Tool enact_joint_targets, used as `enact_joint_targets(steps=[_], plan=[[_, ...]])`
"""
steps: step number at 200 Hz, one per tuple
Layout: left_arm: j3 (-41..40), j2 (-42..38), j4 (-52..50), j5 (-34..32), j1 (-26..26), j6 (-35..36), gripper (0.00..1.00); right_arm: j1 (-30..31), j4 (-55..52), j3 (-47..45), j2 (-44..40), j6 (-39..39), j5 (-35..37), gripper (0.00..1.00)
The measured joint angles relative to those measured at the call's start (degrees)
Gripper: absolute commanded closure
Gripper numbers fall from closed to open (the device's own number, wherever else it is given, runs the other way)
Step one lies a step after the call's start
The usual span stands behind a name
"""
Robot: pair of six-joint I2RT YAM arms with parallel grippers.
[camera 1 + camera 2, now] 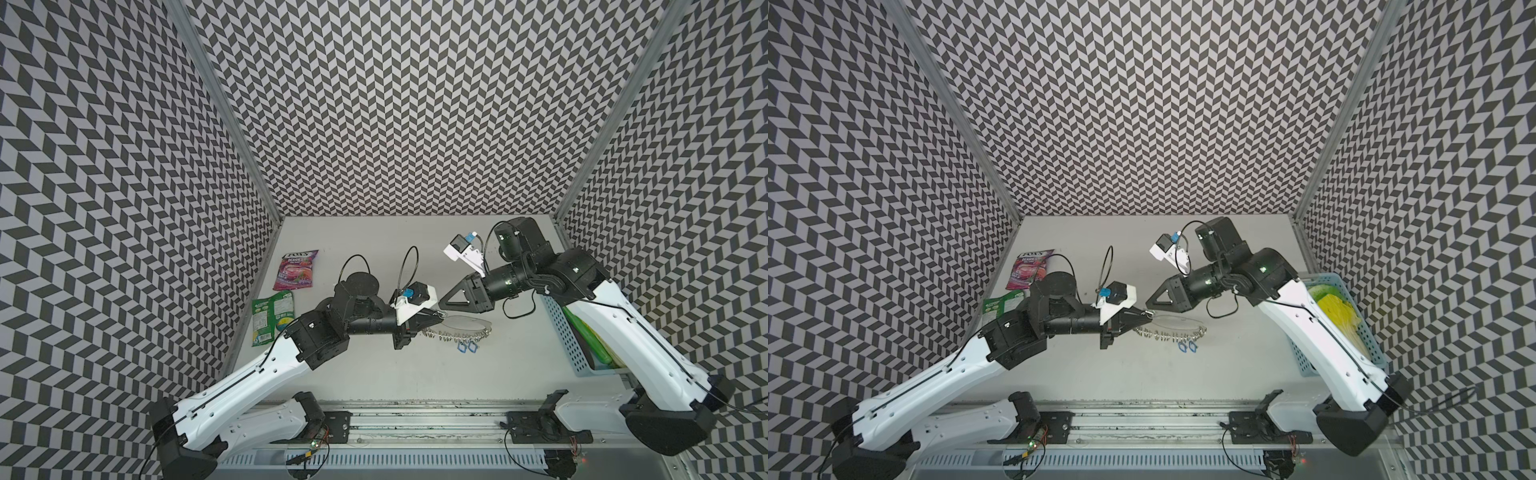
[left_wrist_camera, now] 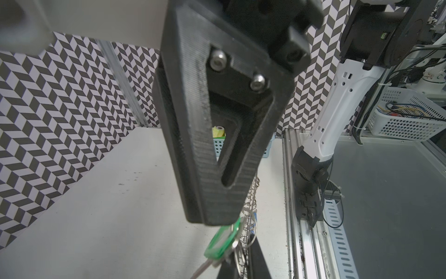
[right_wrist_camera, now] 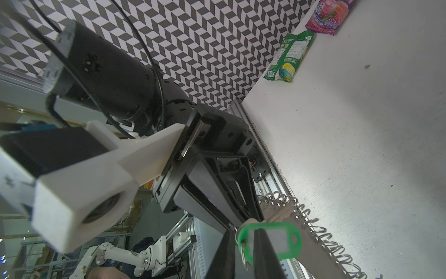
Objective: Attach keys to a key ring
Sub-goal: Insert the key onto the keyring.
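The key ring [image 1: 465, 323], a gray crescent plate fringed with wire rings, is held high above the table's middle in both top views. My left gripper [image 1: 441, 316] is shut on its left end, and the plate [image 2: 251, 210] runs between its fingers. The keys [image 3: 282, 238], a silver key on a green tag, hang at that same end. My right gripper [image 3: 247, 238] has its jaws nearly closed, with the tag's ring end between them. One finger crosses in front of the tag. In the left wrist view the tag [image 2: 222, 241] hangs below the right gripper's tip.
Two blue-tagged keys [image 1: 466, 347] hang from rings on the plate's front edge. A purple snack packet [image 1: 296, 270] and a green one [image 1: 272, 318] lie at the left wall. A blue perforated basket [image 1: 577, 340] stands at the right, partly under the right arm.
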Motion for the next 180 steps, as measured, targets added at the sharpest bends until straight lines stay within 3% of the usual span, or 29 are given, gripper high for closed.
enact_joint_targets(steps=[81, 127, 180], plan=[[0.0, -0.02, -0.37, 0.22, 0.5, 0.2, 1.0, 0.85, -2.32, 0.07, 0.76, -0.9, 0.13, 0.82], [0.0, -0.02, -0.57, 0.37, 0.66, 0.24, 1.0, 1.11, -2.45, 0.33, 0.85, -1.01, 0.17, 1.0], [0.0, -0.04, -0.92, -1.2, 0.74, 0.44, 1.0, 1.11, -2.32, 0.33, 1.11, -0.39, 0.26, 1.0]])
